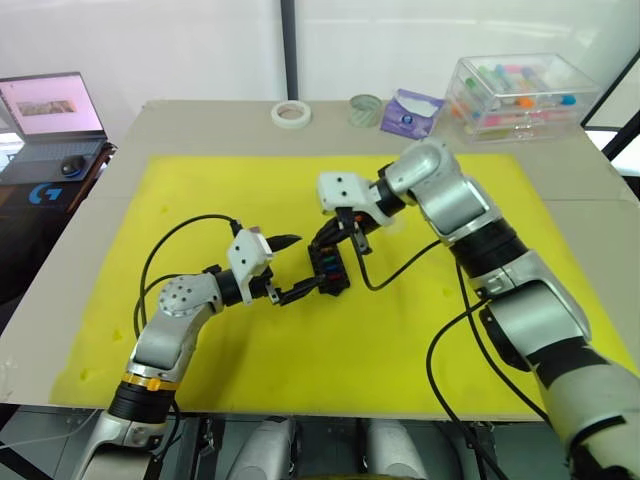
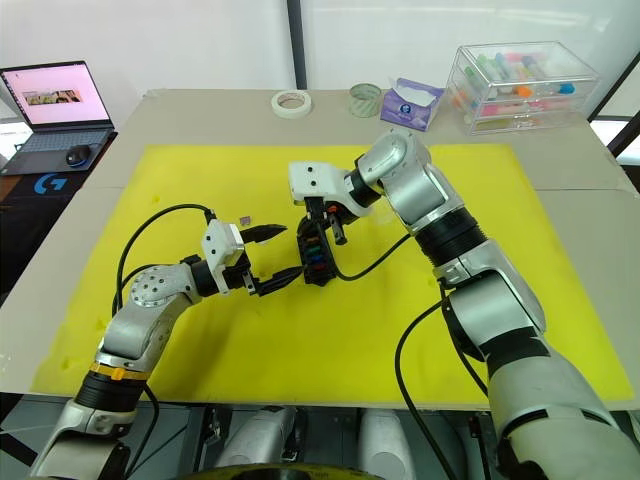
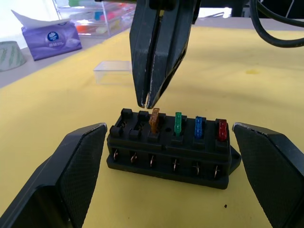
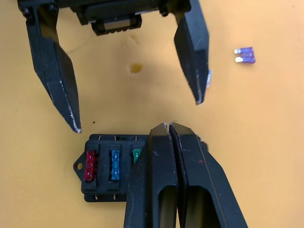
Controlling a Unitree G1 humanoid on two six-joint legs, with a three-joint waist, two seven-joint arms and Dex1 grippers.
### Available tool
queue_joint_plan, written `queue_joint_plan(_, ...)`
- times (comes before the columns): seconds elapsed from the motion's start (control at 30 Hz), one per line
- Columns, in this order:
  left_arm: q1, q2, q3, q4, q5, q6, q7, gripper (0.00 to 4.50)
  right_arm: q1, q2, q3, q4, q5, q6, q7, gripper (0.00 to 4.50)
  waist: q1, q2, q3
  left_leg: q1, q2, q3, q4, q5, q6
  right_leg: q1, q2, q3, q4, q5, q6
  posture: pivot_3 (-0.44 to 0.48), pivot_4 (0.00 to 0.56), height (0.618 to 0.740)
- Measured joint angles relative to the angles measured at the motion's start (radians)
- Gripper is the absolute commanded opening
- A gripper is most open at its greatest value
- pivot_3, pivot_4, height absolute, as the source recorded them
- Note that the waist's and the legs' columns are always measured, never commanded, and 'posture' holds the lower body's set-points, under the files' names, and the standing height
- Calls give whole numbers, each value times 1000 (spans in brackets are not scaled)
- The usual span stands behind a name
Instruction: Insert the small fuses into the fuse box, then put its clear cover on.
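Right end effector [image 3: 148, 102], its two black fingers pressed together with nothing visible between them, hung directly above the small black rectangular plastic fuse box [image 3: 171, 147], its tips just over the amber fuse [image 3: 154, 120] standing high in its slot. Left end effector [image 1: 287, 268] was spread wide, one finger off each short end of the box, so the box's long axis ran from finger to finger. Seated in the box's slots were green [image 3: 177, 123], blue [image 3: 199, 127] and red [image 3: 222, 130] fuses; two slots beyond the amber one looked empty. A purple fuse [image 4: 245, 54] lay loose on the yellow mat [image 1: 420, 340] covering the desk. A small clear plastic cover [image 3: 112, 72] rested on the mat beyond the box.
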Motion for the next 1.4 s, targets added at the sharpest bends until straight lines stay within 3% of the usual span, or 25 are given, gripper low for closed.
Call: queue_joint_plan(1.4,0,2,1,-12,0,7,-1,4500,14,-8,3,62,-24,-40,-27,39,0,0,0,0,0,0,0,0,0,0,0,0,0,0,0,0,150,740)
